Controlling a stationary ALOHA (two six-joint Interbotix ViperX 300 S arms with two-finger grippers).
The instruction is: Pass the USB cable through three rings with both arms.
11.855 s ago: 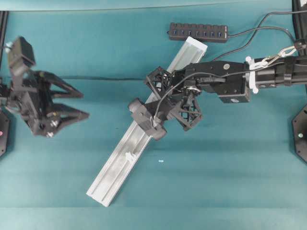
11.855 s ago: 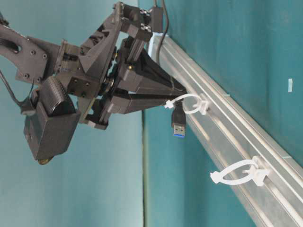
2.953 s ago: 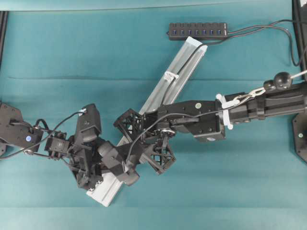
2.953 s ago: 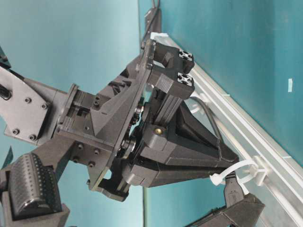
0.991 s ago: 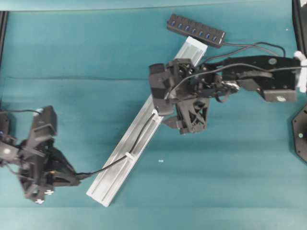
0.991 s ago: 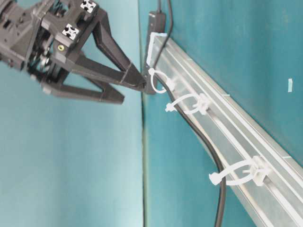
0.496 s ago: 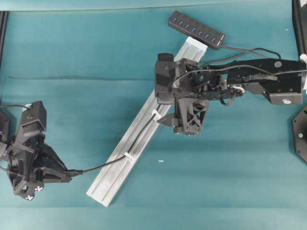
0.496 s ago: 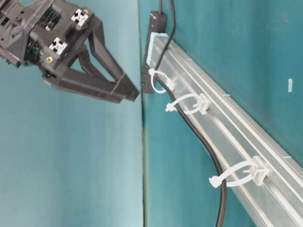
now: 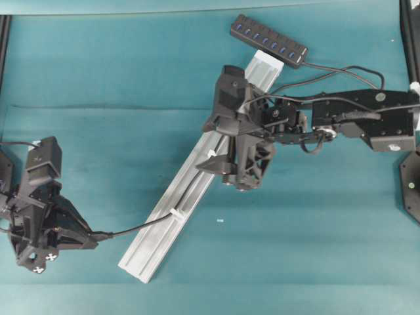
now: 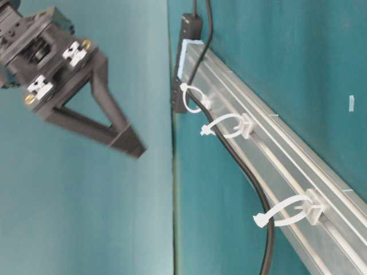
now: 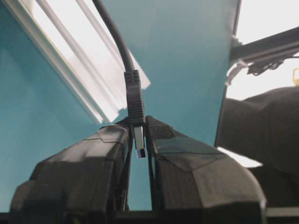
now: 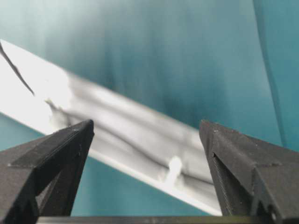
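USB cable (image 11: 132, 100) plug sat pinched between the near-closed jaws of our left gripper (image 11: 138, 135), metal tip poking down between the pads, cord running up and away toward the rail (image 9: 190, 187). We read that hold as light, so we judged the pull should go gently and straight along the rail, drawing out slack without dragging the cord against a clip. Farther along, the cord passed through all three rings (image 10: 289, 211), lying on the rail with a loose bow between the nearest clip and the middle one. Beyond that, our right gripper (image 12: 145, 135) hung above the rail's upper stretch, jaws spread wide and holding nothing. At the far end lay the black hub (image 9: 269, 41); no containers were in sight.
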